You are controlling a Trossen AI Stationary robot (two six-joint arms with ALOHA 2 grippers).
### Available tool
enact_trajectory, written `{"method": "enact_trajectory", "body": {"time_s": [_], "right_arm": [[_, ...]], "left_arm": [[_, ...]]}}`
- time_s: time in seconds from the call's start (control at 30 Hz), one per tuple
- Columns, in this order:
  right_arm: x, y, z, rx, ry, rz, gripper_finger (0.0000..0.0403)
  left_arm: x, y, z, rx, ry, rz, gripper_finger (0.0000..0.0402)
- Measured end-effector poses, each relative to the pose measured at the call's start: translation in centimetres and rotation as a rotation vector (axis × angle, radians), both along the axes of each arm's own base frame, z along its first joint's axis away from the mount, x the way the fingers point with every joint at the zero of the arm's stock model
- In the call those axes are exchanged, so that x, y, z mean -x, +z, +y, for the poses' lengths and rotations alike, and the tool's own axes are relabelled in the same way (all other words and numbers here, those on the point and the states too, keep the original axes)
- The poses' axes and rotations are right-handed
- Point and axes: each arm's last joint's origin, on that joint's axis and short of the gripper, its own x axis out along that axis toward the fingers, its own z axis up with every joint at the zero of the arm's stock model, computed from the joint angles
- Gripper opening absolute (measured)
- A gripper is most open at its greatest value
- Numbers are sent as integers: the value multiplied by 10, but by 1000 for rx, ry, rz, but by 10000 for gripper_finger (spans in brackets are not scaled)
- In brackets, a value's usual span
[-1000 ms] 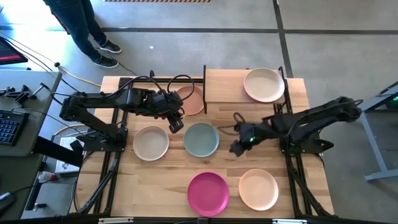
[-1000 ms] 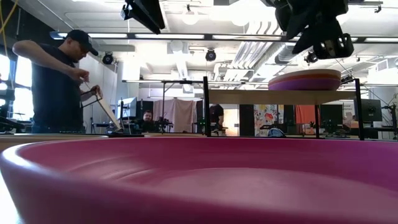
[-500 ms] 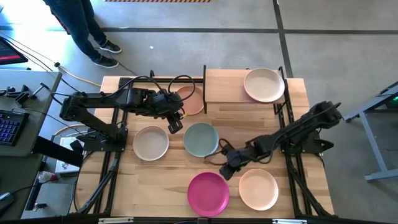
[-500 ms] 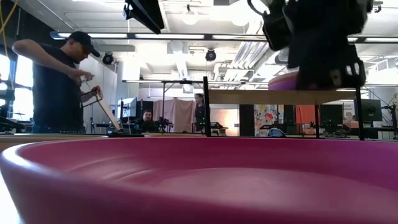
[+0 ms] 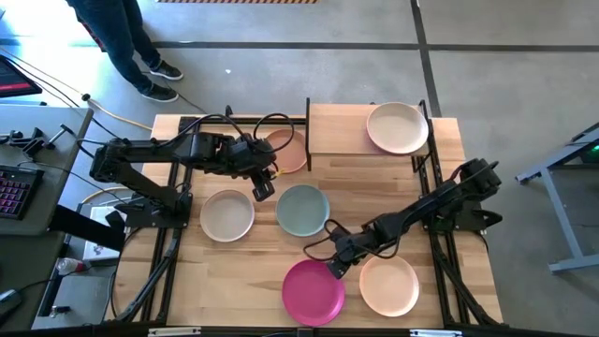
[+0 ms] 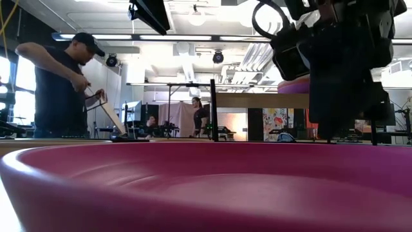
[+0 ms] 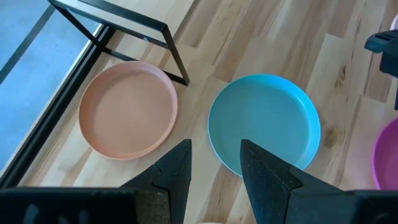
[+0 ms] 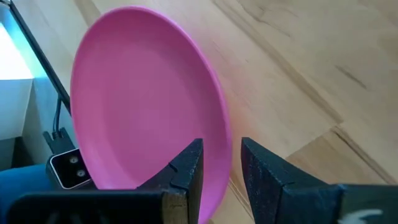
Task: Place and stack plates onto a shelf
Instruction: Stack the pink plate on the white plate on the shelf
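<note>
The magenta plate [image 5: 312, 292] lies flat near the table's near edge and fills the low view [image 6: 193, 187]. My right gripper [image 5: 334, 269] is open and low at its far-right rim [image 8: 219, 134], one finger on each side of the rim [image 8: 231, 168]. Whether a finger touches the rim, I cannot tell. My left gripper [image 5: 265, 187] hovers open [image 7: 214, 168] between the cream plate [image 5: 226, 215] and the grey-teal plate [image 5: 302, 212]. The shelf [image 5: 342, 131] carries a plate stack with a cream plate on top [image 5: 398, 127].
A pale peach plate [image 5: 389, 285] lies right of the magenta one. A salmon plate [image 5: 292, 152] sits just left of the shelf's left end, by its black upright [image 7: 177, 62]. A person [image 5: 122, 37] stands beyond the table's far-left corner. Bare wood lies near the left edge.
My right gripper has moved from beside the grey-teal plate's right side toward the table's near edge and leftward, coming down to the magenta plate's far-right rim. The plates have stayed where they were.
</note>
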Motion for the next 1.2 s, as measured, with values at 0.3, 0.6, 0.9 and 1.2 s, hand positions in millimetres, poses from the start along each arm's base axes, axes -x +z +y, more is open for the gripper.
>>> {"method": "enact_trajectory", "body": {"time_s": [0.3,0.6,0.9,1.2], "right_arm": [[2,-10,11,-5,14,23,90],[2,-23,16,-14,-13,76,90],[1,-26,16,-6,-64,70,90],[2,-27,15,-7,-93,90,40]], "left_arm": [[0,0,0,0,0,0,124],[0,0,0,-1,0,0,124],[0,0,0,-5,4,0,124],[0,0,0,-7,5,-1,124]]}}
